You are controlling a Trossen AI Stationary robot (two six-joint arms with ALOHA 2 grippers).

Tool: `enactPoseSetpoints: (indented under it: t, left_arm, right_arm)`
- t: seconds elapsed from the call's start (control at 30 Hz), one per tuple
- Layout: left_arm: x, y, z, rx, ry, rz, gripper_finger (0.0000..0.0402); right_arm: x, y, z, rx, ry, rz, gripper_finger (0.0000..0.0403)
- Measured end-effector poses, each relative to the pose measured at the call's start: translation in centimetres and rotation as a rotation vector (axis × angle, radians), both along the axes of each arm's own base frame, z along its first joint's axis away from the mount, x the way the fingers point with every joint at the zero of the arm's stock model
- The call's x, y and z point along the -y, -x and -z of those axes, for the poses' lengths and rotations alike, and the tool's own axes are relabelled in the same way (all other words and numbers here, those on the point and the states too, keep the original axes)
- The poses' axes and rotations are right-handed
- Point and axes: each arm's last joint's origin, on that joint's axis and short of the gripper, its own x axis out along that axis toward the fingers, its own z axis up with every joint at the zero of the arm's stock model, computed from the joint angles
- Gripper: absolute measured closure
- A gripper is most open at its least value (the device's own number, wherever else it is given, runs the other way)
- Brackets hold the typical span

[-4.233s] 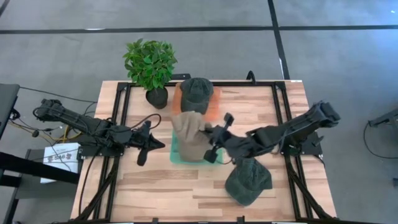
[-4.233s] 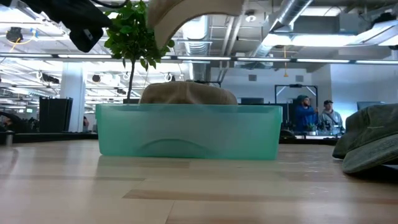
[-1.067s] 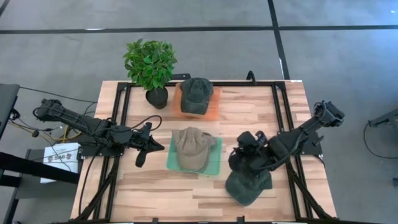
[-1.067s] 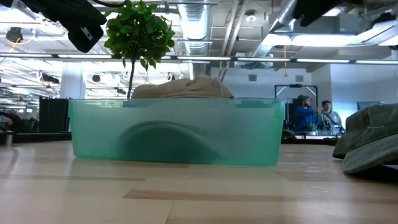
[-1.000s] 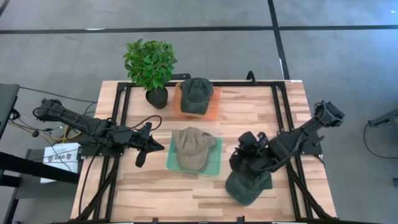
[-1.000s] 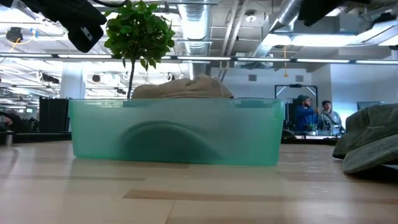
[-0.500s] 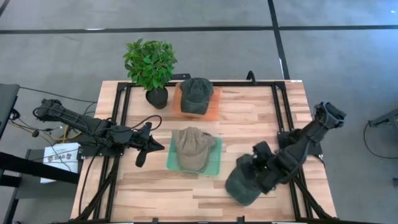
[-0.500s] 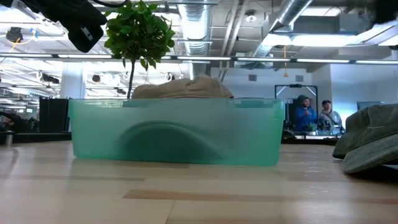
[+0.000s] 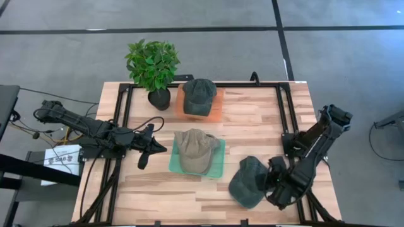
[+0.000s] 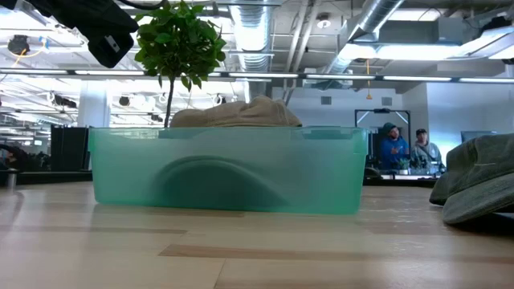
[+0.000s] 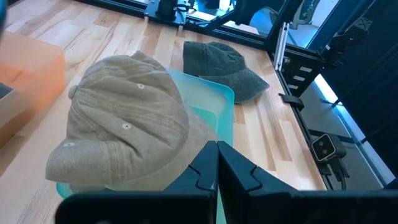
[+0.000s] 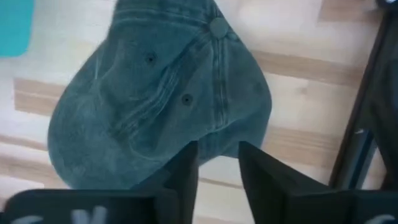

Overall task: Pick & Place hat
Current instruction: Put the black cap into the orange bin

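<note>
A tan cap (image 9: pixel 194 150) lies in a teal bin (image 9: pixel 217 165) at mid-table; in the low view its crown (image 10: pixel 237 114) rises above the bin's wall (image 10: pixel 225 168). One dark green cap (image 9: pixel 199 96) sits on an orange tray (image 9: pixel 218 108). Another dark green cap (image 9: pixel 249 181) lies flat on the table near the near edge, also seen in the low view (image 10: pixel 478 177). My right gripper (image 9: pixel 269 180) is open just right of this cap, its fingers (image 12: pixel 186 163) hovering by the cap's rim (image 12: pixel 214 140). My left gripper (image 11: pixel 216 167) is shut, left of the bin.
A potted plant (image 9: pixel 153 66) stands at the far left corner, beside the orange tray. Black frame rails (image 9: pixel 282 120) run along the table's sides. Bare wood lies between the bin and the near edge (image 9: pixel 170 192). People stand far off in the room (image 10: pixel 405 144).
My right gripper has swung from above the far side of the dark green cap toward the table's near-right corner, ending at the cap's right side. The cap, earlier partly covered by the arm, now shows almost whole and has stayed in place.
</note>
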Motion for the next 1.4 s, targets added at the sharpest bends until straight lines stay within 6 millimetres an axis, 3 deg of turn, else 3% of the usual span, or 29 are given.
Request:
enactPoseSetpoints:
  t: [0.43, 0.8, 1.0, 1.33, 1.4]
  left_arm:
    - [0.0, 0.0, 0.0, 0.0, 0.0, 0.0, 0.0401]
    - [-0.1, 0.0, 0.0, 0.003, -0.01, -0.024, 0.0401]
    - [-0.2, 0.0, 0.0, 0.007, -0.022, -0.053, 0.0401]
    - [-0.2, 0.0, 0.1, -0.003, -0.027, -0.056, 0.0402]
    - [-0.2, 0.0, 0.1, -0.007, -0.029, -0.056, 0.0401]
  right_arm:
    - [0.7, 1.1, 4.7, -0.07, -0.022, 0.004, 0.0137]
    - [1.6, 1.3, 9.0, -0.015, -0.093, 0.007, 0.0118]
    - [2.4, 1.1, 9.8, -0.017, -0.082, 0.023, 0.0165]
    - [3.2, 1.0, 11.1, 0.013, -0.098, -0.007, 0.0379]
    - [3.3, 1.1, 11.0, 0.019, -0.087, -0.023, 0.0391]
